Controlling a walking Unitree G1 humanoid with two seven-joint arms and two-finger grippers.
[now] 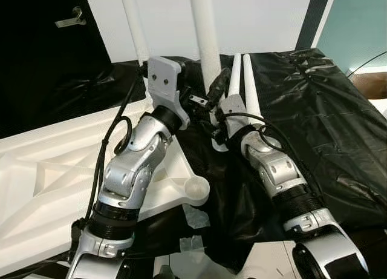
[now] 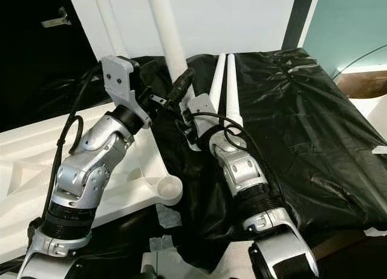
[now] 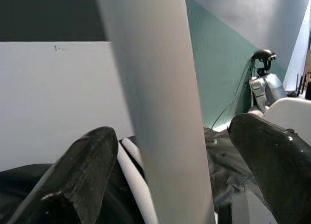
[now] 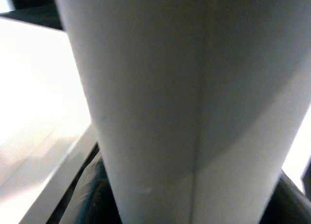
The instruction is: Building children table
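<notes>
The children's table top, a white moulded slab lying upside down with its ribbed underside showing, sits on black plastic sheeting at the robot's left; both arms reach to the upright white table leg over the sheeting to the right of the top. The left gripper has its two black fingers spread apart, one on each side of that leg, and in the left wrist view the leg runs up between them with a gap showing on both sides; whether either pad touches it cannot be told. The right gripper comes in from the other side, its black fingers against the leg low down; the right wrist view is taken up by the leg's white surface with a seam running along it, and whether those fingers are clamped or merely close cannot be told. Just beyond the right forearm two more white legs lie side by side on the sheeting, pointing away from the robot; a second upright leg stands further to the left, behind the left wrist. At the near corner of the top, between the two arms, a round socket faces upward. Behind the legs stands a white wall; at the far left a dark door with a metal handle; at the right a teal wall panel.
</notes>
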